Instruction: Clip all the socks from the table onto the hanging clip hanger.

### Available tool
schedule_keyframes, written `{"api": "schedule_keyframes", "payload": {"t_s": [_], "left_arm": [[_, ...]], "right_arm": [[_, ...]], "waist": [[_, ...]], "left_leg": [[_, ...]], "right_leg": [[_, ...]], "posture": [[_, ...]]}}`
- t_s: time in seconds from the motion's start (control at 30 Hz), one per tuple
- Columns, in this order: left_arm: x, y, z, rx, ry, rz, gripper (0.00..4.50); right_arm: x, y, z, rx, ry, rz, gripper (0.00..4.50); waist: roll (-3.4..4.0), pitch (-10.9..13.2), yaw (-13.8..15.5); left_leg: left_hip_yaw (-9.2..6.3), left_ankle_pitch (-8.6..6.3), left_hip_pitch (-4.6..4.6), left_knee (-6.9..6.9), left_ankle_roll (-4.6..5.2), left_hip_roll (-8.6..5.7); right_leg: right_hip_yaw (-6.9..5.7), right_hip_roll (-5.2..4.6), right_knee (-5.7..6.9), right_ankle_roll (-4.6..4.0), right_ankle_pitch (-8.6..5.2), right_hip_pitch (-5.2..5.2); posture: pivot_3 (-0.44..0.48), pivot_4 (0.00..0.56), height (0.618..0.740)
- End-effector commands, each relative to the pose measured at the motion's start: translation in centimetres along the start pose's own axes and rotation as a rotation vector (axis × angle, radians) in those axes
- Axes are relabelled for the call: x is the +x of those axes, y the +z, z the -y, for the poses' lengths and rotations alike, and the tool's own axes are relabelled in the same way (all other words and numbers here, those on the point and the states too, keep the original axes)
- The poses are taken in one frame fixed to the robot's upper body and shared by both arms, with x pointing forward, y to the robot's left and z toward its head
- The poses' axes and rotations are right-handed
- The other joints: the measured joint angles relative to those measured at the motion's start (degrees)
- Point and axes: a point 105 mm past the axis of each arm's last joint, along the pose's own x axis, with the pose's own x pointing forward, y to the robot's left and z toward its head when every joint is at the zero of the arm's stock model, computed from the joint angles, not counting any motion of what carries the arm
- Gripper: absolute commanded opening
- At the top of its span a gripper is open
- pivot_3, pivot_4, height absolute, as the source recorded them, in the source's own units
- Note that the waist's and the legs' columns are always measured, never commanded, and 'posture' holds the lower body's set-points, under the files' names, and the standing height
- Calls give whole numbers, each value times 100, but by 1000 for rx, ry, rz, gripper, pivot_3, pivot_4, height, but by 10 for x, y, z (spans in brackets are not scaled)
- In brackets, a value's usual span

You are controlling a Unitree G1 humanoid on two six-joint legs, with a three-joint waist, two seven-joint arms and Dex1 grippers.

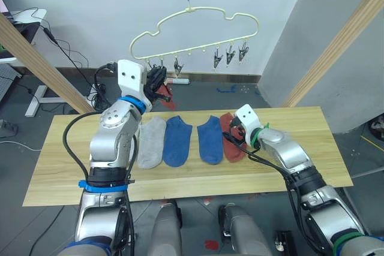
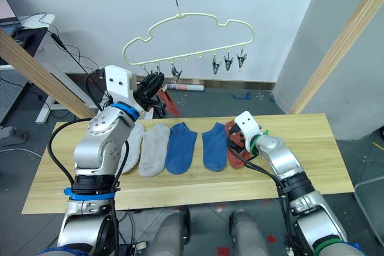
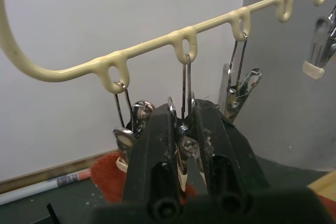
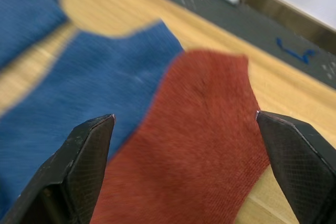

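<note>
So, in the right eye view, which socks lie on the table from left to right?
Light grey sock, partly behind the left arm → light grey sock → blue sock → blue sock → rust red sock under the right gripper's fingers.

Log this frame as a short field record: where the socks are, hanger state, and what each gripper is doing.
socks on table: two grey, two blue, one rust red, laid in a row
sixth sock: rust red sock, hanging from the leftmost clip
clip hanger: hanging; one rust red sock clipped on it
left gripper: shut on a hanger clip
right gripper: open, over the rust red sock on the table
</note>
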Motion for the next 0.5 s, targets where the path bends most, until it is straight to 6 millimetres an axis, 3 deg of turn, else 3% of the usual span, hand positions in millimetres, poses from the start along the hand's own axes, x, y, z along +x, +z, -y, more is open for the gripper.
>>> {"api": "schedule_keyframes", "payload": {"t_s": [0.03, 0.17, 0.23, 0.5], "left_arm": [[-10, 0, -2, -8, 7, -5, 234], [-15, -4, 1, -11, 12, -16, 234], [-18, -5, 2, -17, 13, -20, 234], [-23, -2, 3, -59, -22, -44, 234]], "right_arm": [[10, -21, 3, -24, -38, -46, 4500], [15, -43, -1, -26, -34, -95, 4500], [14, -52, -4, 13, -23, -104, 4106], [-5, -69, -2, 29, -4, -110, 1474]], "waist": [[0, 0, 15], [-2, -2, 4], [-1, -3, 3], [-2, -17, 36]], "left_leg": [[1, 0, 0, 0, 0, 0], [5, -1, 21, -1, 1, 0], [3, -1, 37, -2, 1, 2], [2, 0, 37, 5, 2, 0]], "right_leg": [[0, 0, -1, -1, 1, 1], [5, -1, -2, -1, 1, 19], [4, 0, 0, 20, -12, 31], [6, -2, 2, 26, -10, 36]], "posture": [[58, 286, 740], [58, 286, 740], [64, 286, 740], [74, 274, 740]]}}
